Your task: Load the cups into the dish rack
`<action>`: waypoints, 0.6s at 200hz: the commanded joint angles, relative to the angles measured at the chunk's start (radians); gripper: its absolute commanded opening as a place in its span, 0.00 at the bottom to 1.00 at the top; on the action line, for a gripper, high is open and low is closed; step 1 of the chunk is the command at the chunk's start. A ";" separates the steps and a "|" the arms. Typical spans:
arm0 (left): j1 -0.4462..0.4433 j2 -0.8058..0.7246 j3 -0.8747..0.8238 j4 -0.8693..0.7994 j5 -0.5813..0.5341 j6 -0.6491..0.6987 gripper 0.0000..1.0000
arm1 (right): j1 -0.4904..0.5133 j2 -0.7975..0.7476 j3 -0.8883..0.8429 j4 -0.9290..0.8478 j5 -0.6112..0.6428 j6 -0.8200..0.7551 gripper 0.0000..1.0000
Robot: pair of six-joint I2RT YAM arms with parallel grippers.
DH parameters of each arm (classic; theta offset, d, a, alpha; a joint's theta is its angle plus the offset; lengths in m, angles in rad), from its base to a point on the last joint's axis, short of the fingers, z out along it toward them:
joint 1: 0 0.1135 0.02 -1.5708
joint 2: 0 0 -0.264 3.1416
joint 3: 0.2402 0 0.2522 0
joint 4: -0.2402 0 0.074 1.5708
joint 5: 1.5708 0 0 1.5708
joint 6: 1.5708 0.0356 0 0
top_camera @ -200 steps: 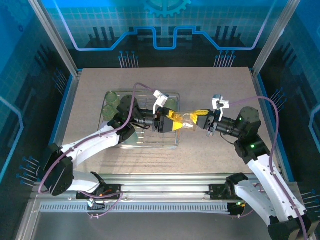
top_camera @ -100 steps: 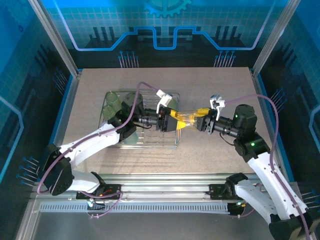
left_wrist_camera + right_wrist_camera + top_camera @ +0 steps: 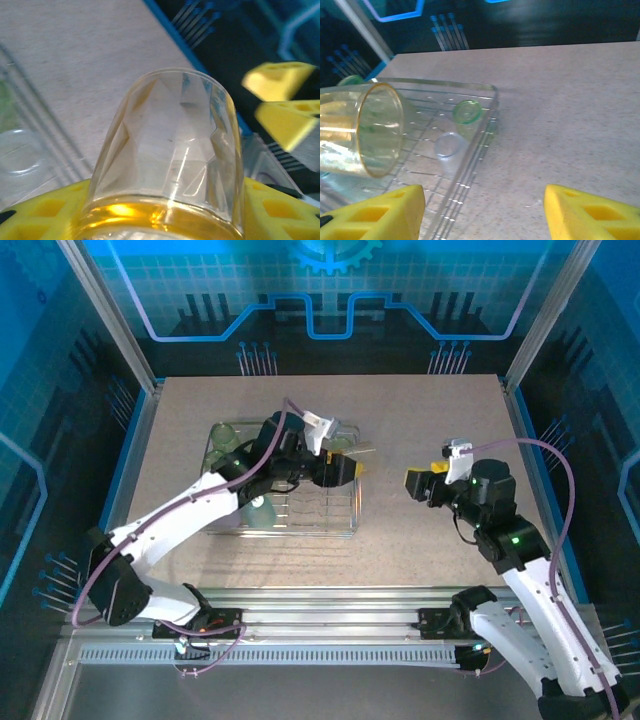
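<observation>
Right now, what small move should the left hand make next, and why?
Probably lower the left hand toward the dish rack: it grips the clear cup above the rack's right edge, and the right hand is open, apart from it.

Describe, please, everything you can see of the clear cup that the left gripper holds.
The clear cup is a small tumbler of transparent, plastic-looking material with faceted walls and a faint yellow tint. It lies on its side, roughly horizontal, in the air above the dish rack. The left gripper clamps one end between its yellow fingers; the free end points toward the right arm. Nothing else touches it. The free end is the mouth.
</observation>
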 commanded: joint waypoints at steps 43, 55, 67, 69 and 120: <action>-0.002 0.199 0.217 -0.410 -0.169 0.139 0.04 | -0.041 -0.047 -0.040 -0.076 0.100 -0.057 0.66; -0.003 0.213 0.222 -0.437 -0.184 0.180 0.04 | -0.047 -0.051 -0.045 -0.084 0.104 -0.069 0.66; -0.002 0.227 0.232 -0.474 -0.204 0.231 0.04 | -0.052 -0.056 -0.052 -0.090 0.108 -0.081 0.66; -0.002 0.229 0.234 -0.479 -0.207 0.239 0.04 | -0.052 -0.057 -0.052 -0.091 0.110 -0.082 0.67; -0.002 0.288 0.280 -0.593 -0.272 0.435 0.05 | -0.068 -0.076 -0.085 -0.072 0.102 -0.095 0.68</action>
